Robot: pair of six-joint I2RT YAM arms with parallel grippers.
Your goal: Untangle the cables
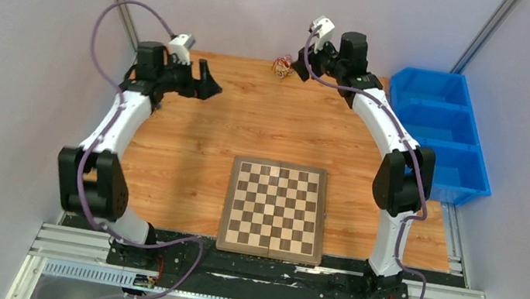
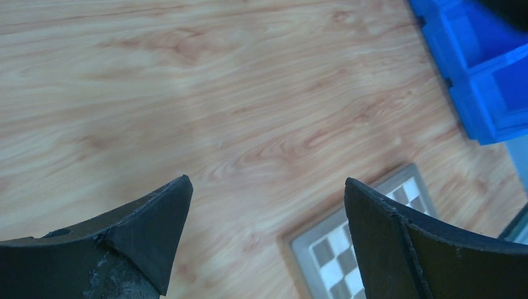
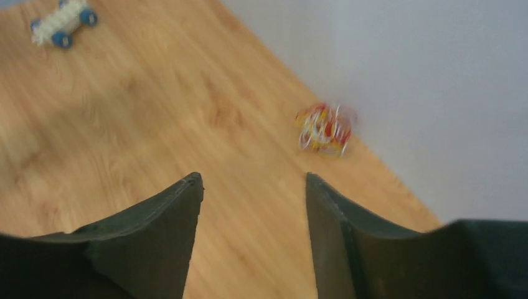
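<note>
Cables (image 1: 282, 66) lie in one small bunch at the far edge of the counter (image 1: 191, 155), right by the back wall (image 1: 266, 9). They are red, white and yellow, and the thin loops are all mixed up. The right wrist view is a bit blurry, so I cannot tell which loop goes over which.

The right tool (image 1: 303, 64) hangs just beside the cables, on their right. Its two fingers are apart and nothing is between them. In its own wrist view it points at the counter near the cables, not at them. The left tool (image 1: 212, 83) is well apart from the cables, over the left part of the counter near the far edge. Its fingers (image 2: 155, 218) are wide apart and hold nothing.

The step now looks like reaching for the cables, so no untangling is done yet. To do it well, the right tool should line up so one outer loop sits between its fingers. Then it should come down slowly and pinch only that loop, not the whole bunch. The back wall is very close, so it may help to pull the cables toward the middle of the counter first. Then the left tool can come over and hold the other side while the two pull gently apart. A hard tug could make the tangle tighter.
</note>
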